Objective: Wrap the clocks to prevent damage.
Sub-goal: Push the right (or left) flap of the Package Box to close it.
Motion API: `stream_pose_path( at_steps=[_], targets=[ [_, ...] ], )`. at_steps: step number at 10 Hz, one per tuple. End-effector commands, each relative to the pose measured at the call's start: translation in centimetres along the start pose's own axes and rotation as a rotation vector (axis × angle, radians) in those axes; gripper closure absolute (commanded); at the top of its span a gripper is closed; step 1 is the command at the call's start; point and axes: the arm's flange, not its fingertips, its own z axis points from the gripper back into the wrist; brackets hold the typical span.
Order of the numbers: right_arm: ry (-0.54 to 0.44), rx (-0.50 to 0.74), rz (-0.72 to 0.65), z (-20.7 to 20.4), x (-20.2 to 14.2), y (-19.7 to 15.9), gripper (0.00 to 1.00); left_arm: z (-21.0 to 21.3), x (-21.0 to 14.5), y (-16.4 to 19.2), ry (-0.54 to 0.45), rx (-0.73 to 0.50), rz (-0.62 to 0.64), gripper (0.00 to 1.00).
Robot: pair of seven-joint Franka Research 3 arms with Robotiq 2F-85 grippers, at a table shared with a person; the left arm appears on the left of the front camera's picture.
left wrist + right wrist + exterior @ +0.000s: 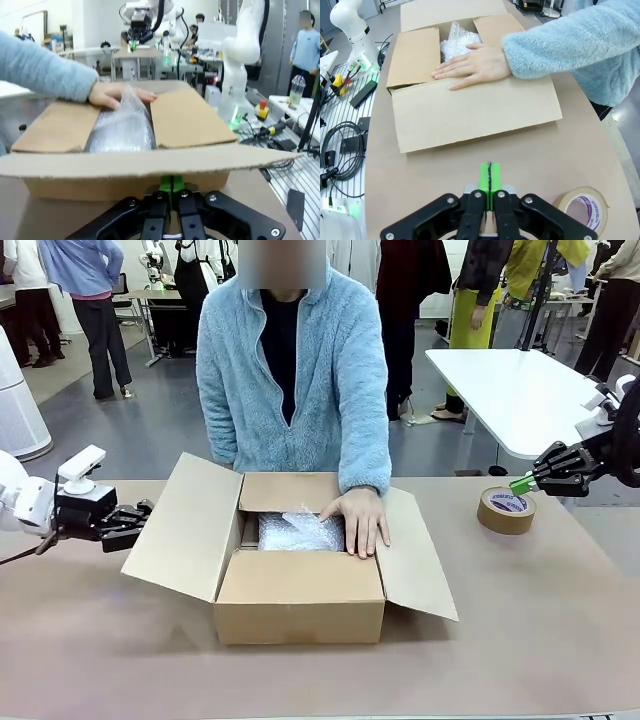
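Resting in the open cardboard box (300, 610), the bubble-wrapped clocks (300, 532) lie under the person's hand (360, 520) in front view; left gripper (146, 510) and right gripper (520, 483) hang aside, jaws pressed together, empty. Left wrist view: they sit between flaps (185, 120). Right wrist view: tape roll (585, 210) nearby; closing flaps gently over the padding seems best.

Before us, a brown-topped table (520, 640) carries an open cardboard box (300, 605) at its middle, with a roll of brown tape (506, 510) well apart to our right.
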Motion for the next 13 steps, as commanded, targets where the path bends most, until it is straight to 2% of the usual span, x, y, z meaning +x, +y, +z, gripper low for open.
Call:
stream_pose_path(
  at_steps=[1,7,13],
  targets=[
    [-0.001,0.005,0.0,0.1,0.1,0.2,0.99,-2.4,1.4,-0.2,0.0,0.016,-0.027,1.0],
    [-0.001,0.005,0.0,0.1,0.1,0.2,0.99,-10.2,4.6,1.1,0.01,0.044,-0.1,1.0],
    [-0.001,0.005,0.0,0.1,0.1,0.2,0.99,-12.7,1.1,4.1,0.121,0.106,-0.073,1.0]
  ],
)
